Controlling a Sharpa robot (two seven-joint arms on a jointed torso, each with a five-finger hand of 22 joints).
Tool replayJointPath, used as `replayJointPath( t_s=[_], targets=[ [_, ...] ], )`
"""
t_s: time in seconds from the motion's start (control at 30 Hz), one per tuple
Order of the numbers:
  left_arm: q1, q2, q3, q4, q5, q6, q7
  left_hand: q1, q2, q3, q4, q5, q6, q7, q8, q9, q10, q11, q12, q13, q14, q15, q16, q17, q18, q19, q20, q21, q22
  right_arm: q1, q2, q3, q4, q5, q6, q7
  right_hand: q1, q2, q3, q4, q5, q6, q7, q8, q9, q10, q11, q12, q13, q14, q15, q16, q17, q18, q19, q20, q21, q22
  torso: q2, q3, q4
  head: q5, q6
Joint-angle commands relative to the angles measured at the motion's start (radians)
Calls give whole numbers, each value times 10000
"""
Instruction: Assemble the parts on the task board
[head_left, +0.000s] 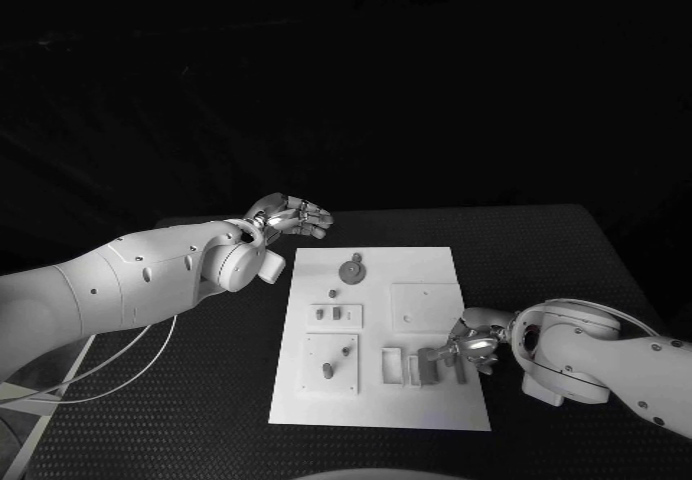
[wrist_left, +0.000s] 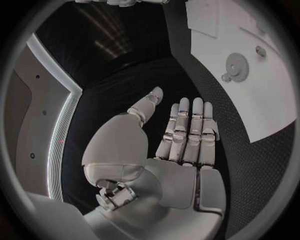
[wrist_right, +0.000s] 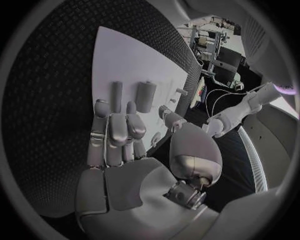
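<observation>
White task board (head_left: 433, 262), grey parts (head_left: 353, 268), black dimpled table (head_left: 548, 250), silver hands, white arms

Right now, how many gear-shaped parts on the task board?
1. One gear lies near the far end of the task board, close to the open left robot hand. Others may be hidden under the right robot hand.

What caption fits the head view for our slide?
Right hand reaches over the task board's right edge; left hand hovers open beside it.
</observation>
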Motion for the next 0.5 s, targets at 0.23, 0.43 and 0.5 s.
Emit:
replayJointPath(
  t_s=[0.23,0.43,0.5],
  targets=[
    [-1,-35,5,47,59,201,37,-107,16,-67,8,-9,-77,-26,31,-18,-76,-19,-43,-15,0,49,-79,22,-69,-82,-23,43,-21,-149,276,-6,-141,48,-46,-229,-215,-115,125,230,-14,28,42,-93,50,113,-17,86,129,-56,-23,186,-134,60,-91,-58,230,253,10,-37,12,-159,-211],
    [-1,-62,5,110,59,262,5,-128,15,-76,9,-9,-81,-24,30,-20,-86,-16,-45,-20,-8,53,-93,29,-71,-90,-19,42,-28,-149,472,-6,-245,-24,-24,-256,-266,-137,156,285,-14,29,46,-115,69,116,-11,85,151,-97,-17,216,-197,60,-136,-57,282,251,19,-46,15,-133,-303],
    [-1,-55,5,122,59,255,19,-136,18,-78,11,-9,-81,-24,31,-21,-88,-15,-44,-21,-11,55,-98,32,-71,-92,-18,42,-30,-157,562,-8,-326,-36,-4,-298,-267,-138,160,286,-14,28,47,-118,71,113,-11,80,149,-99,-16,226,-201,60,-142,-57,290,251,17,-47,18,-123,-318]
  ],
)
